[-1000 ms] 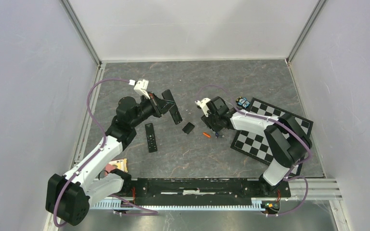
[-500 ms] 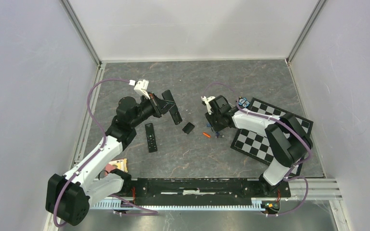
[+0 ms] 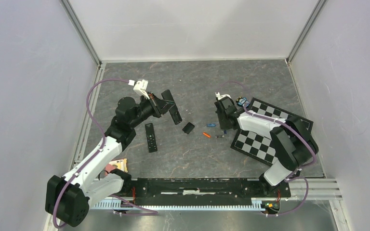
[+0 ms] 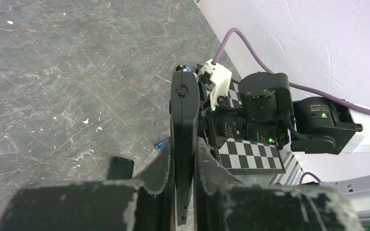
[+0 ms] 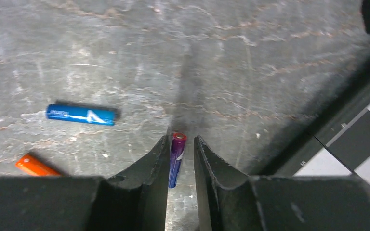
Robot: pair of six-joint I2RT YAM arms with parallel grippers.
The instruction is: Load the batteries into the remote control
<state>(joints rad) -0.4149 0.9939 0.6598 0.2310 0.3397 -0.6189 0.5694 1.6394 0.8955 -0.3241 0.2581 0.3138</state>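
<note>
Right fingers (image 5: 151, 168) sit close round purple battery (image 5: 177, 159) — clamp unclear; centre it, squeeze fully b4 lifting. Left gripper (image 4: 184, 149) clamps remote control (image 4: 180, 106).

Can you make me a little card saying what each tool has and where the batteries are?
left tool: shut on a black remote
right tool: fingers either side of the purple battery, firm grip unclear
blue battery: loose on the table
orange battery: loose on the table
other remote: flat on the table, left side
small black cover: on the table between the arms
</note>
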